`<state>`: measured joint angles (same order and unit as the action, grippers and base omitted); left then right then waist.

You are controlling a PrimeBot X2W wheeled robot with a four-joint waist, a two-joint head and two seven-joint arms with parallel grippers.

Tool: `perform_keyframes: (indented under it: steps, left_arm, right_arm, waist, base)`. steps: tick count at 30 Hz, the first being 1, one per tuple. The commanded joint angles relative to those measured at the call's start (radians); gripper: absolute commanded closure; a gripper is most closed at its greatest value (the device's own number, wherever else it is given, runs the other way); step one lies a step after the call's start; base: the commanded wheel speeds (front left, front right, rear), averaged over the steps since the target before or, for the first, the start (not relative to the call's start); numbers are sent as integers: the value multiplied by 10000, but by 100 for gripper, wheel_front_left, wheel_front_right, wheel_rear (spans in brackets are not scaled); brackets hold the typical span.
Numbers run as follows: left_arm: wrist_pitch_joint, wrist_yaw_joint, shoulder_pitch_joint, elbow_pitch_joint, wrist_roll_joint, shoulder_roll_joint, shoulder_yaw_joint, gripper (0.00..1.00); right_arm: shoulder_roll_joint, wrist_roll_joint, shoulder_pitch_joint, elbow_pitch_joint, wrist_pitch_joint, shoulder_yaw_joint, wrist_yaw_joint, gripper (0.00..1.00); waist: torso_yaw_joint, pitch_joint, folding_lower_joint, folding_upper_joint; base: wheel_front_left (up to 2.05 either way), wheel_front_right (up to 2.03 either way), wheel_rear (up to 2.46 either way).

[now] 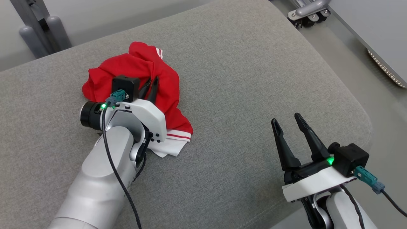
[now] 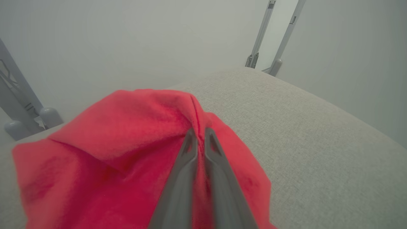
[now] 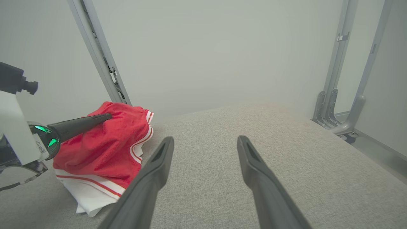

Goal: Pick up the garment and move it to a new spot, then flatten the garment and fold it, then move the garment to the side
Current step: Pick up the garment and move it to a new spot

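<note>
While your left gripper rests on the crumpled red garment, its fingers are pressed almost together on a raised ridge of cloth, so you appear to be at the first step, the pick-up. That garment lies bunched on the left part of the grey cushion, its white striped trim toward you. Next you would likely open your left gripper, let go of the garment and back away, leaving it where it lies. Off to the right, your right gripper hovers well apart, fingers spread, holding nothing.
</note>
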<state>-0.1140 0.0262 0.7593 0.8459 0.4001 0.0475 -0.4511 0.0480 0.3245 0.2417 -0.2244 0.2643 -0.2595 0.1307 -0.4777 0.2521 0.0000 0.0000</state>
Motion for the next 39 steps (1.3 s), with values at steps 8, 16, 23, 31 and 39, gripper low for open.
perform_keyframes:
  steps: [8,16,23,31,39]
  left_arm:
    - [-1143,-159,336,-61,1125,55,-706,0]
    - [-1493,260,-651,-1385,1496,56,-514,0]
    - [-1519,937,-2640,-3707,854,226,193,0]
    - [-1523,1552,-5043,-5938,-94,423,1364,0]
    - [-1511,1513,-6943,-7145,-911,507,2133,0]
  right_arm:
    - [48,-137,-118,30,3,-41,1,0]
    - [46,-430,-371,-31,3,-47,1,0]
    - [51,-417,-650,77,3,-135,1,0]
    - [58,-632,-954,68,3,-56,1,0]
    - [59,-906,-1327,64,3,148,1,0]
  waist:
    - [629,-471,0,0]
    - [1844,-1148,0,0]
    - [3254,-1675,0,0]
    - [4252,-2246,0,0]
    - [4455,-2668,0,0]
  base:
    - [0,0,0]
    - [0,0,0]
    - [0,0,0]
    - [0,0,0]
    - [0,0,0]
